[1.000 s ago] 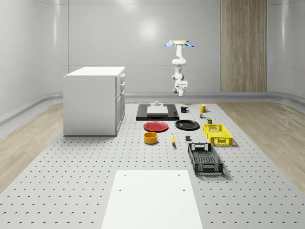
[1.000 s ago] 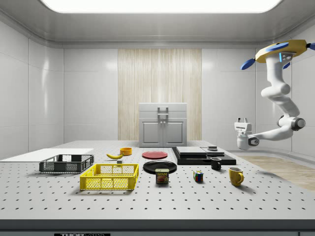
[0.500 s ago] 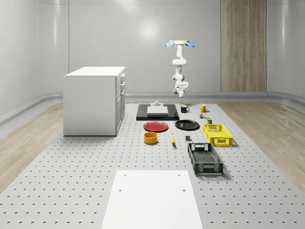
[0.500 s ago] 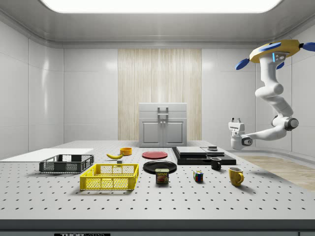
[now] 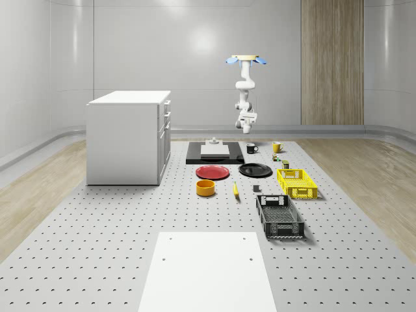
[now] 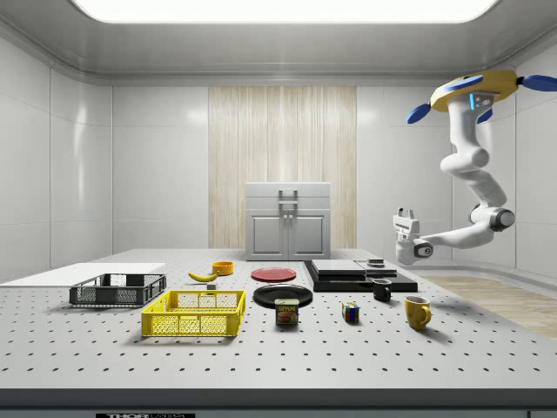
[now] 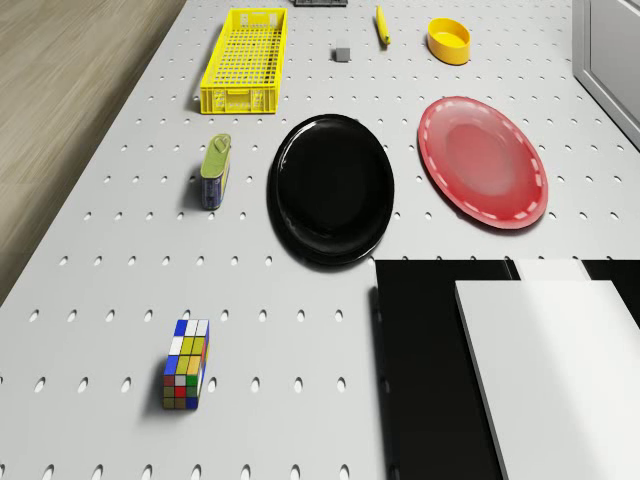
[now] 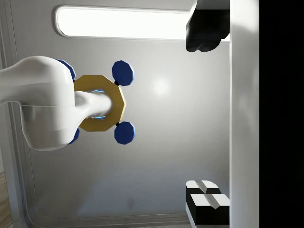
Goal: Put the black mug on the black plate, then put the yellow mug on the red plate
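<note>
The black mug [image 5: 251, 148] and the yellow mug [image 5: 277, 147] stand upright at the table's far end; in the side view the black mug [image 6: 382, 290] is left of the yellow mug [image 6: 417, 312]. The black plate [image 7: 331, 188] and the red plate [image 7: 484, 162] lie side by side nearer the middle. The drone [image 6: 474, 90] hovers high over the far end. My gripper [image 6: 405, 213] hangs well above the black mug, turned upward and open, holding nothing. In the wrist view the fingers [image 8: 205, 28] stand far apart with the drone [image 8: 97, 103] beyond them.
A black slab [image 5: 214, 156] carrying a white block lies beside the black mug. A white cabinet [image 5: 129, 136] stands at the whole-scene view's left. A yellow crate [image 7: 245, 60], a tin can [image 7: 214, 171], a Rubik's cube [image 7: 186, 377], an orange bowl [image 7: 449, 40] and a black crate [image 5: 279, 216] sit around the plates.
Drone and arm have shifted toward the side view's left, closer to above the black mug. The gripper has kept about the same height and stays open. Mugs and plates have not moved.
</note>
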### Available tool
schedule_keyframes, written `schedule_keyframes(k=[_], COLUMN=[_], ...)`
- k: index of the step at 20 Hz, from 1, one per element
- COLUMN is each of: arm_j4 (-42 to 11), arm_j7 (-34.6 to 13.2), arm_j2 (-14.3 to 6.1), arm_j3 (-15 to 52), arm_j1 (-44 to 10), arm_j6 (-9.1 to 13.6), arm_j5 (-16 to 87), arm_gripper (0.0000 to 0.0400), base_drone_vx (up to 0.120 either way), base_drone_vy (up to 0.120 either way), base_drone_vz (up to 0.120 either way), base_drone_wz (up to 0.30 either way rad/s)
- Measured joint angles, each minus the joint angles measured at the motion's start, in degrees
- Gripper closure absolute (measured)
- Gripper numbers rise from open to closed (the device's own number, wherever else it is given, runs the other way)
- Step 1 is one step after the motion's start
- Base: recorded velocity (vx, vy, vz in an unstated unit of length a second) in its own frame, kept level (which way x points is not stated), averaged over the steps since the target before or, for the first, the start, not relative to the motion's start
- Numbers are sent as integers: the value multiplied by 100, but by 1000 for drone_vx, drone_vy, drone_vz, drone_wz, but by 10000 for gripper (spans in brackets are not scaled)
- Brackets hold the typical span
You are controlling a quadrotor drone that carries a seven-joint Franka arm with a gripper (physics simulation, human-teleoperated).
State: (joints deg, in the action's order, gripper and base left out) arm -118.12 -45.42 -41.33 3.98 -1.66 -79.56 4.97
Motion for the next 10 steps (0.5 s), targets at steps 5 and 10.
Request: schedule_keyframes(k=[5,10], arm_j4=[-93,-482], arm_j7=[-92,-318], arm_j2=[-34,-132], arm_j3=[482,1514], arm_j1=[-150,-488], arm_j6=[-35,-106], arm_j5=[680,2170], arm_gripper=[0,0], base_drone_vx=[120,16], base_drone_vy=[0,0], base_drone_vz=[0,0], base_drone_wz=[0,0])
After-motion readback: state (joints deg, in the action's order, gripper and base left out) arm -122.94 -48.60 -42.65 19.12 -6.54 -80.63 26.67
